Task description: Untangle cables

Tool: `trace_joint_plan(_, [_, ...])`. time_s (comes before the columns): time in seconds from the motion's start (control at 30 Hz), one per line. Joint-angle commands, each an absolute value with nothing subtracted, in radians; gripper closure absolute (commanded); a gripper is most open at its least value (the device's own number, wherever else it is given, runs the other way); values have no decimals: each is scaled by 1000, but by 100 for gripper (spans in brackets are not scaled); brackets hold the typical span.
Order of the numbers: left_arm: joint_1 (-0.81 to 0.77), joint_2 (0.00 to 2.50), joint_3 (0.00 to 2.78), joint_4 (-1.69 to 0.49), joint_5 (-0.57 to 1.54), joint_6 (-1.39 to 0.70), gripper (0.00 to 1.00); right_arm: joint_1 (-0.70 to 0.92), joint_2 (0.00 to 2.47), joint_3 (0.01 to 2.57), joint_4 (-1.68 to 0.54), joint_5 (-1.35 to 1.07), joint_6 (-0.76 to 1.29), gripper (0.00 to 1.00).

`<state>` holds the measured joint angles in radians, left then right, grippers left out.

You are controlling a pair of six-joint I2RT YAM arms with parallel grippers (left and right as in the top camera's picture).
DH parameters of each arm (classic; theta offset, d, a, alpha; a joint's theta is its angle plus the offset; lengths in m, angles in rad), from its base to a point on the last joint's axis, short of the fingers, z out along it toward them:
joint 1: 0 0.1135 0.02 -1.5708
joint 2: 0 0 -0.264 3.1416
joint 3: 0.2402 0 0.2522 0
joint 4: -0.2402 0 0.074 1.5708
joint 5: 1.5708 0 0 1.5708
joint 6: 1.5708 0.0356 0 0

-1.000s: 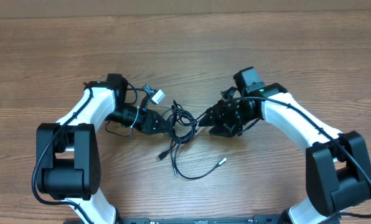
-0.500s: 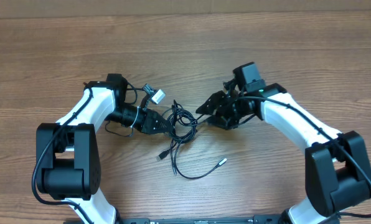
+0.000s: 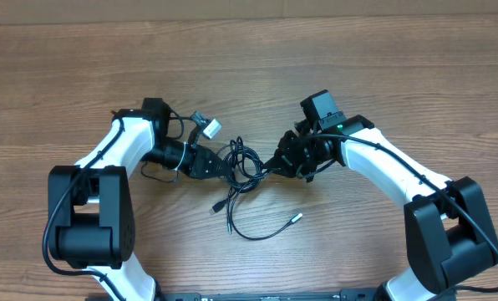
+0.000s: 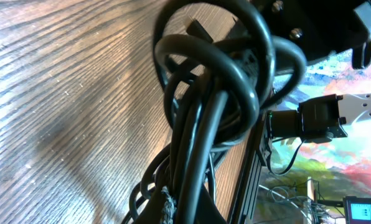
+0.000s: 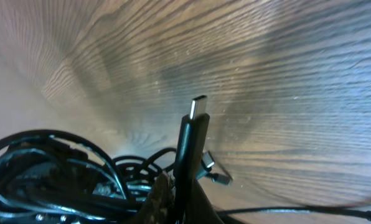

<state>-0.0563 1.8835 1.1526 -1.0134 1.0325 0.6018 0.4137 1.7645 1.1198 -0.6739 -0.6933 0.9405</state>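
Note:
The cables (image 3: 245, 163) lie in a black knot at the middle of the table between my two arms. One strand loops toward me and ends in a silvery tip (image 3: 297, 218); another ends in a small plug (image 3: 218, 209). My left gripper (image 3: 225, 167) is shut on the knot's left side, and its wrist view is filled by looped cords (image 4: 210, 118) rising from the jaws (image 4: 192, 211). My right gripper (image 3: 271, 164) is shut on a cord at the knot's right side. In its wrist view a plug end (image 5: 195, 121) stands upright out of the closed fingers (image 5: 185, 199).
The left arm's camera block with a whitish face sits by the left wrist, just beyond the knot. The wooden table (image 3: 249, 67) stretches away behind both arms. The right arm's camera block (image 4: 316, 118) shows past the cords in the left wrist view.
The right gripper has swung left to the knot and gone from open to shut on a cord. The left gripper has stayed shut and still.

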Motion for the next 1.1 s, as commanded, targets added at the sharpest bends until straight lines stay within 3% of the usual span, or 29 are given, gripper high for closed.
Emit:
trace_joint_plan(0.0, [-51, 1887, 1162, -1004, 1042, 591, 96, 422, 1743, 1118, -671, -837, 943, 96])
trace_joint_plan(0.17, [-51, 1887, 1162, -930, 861, 363, 96, 421, 1743, 1118, -656, -794, 943, 95])
trace_joint_plan(0.57, [-56, 1887, 1162, -918, 860, 332, 96, 468, 1743, 1118, -550, -682, 971, 96])
trace_joint_plan(0.97, [-56, 1887, 1162, -923, 865, 332, 96, 651, 1733, 1156, -517, -303, 1099, 96])
trace_joint_plan(1.07, [-56, 1887, 1162, -930, 888, 337, 96, 745, 1679, 1209, -581, -40, 1092, 96])
